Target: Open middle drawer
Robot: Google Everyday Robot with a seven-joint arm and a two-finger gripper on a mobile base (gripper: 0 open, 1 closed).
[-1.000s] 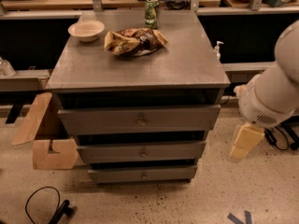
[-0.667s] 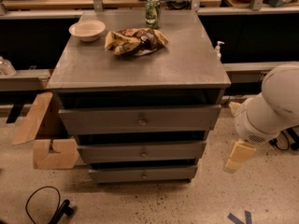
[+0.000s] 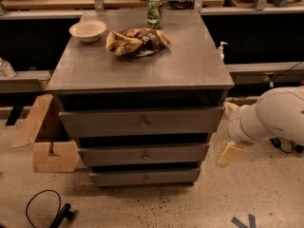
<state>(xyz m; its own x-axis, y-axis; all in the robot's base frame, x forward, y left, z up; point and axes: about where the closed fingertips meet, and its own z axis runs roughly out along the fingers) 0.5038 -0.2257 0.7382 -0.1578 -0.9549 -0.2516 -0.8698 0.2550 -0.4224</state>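
The middle drawer (image 3: 144, 154) is in the front of the desk (image 3: 142, 72). It has a taller drawer (image 3: 141, 122) above it and a thinner one (image 3: 145, 177) below it. I think it is shut, because its front is about in line with the others. Its small round knob (image 3: 145, 156) is right in the centre, most likely so that a pull there brings the drawer out straight.

The robot's fingers (image 3: 231, 153) are just past the desk's front right corner, about as high as the middle drawer, and they do not touch the desk. They look spread apart and they hold nothing. I think they are open like that so they can fit around the knob. They are at the side and not the front, so they have to come round to the knob first.

A bowl (image 3: 88, 30) sits near the back left corner. A can (image 3: 154, 12) stands at the back edge, and a snack bag (image 3: 135, 42) lies just in front of it. They are all far from the front edge, so a pull on the drawer should not shake them. A cardboard box (image 3: 47, 137) is on the floor past the left edge, out of the drawer's way.
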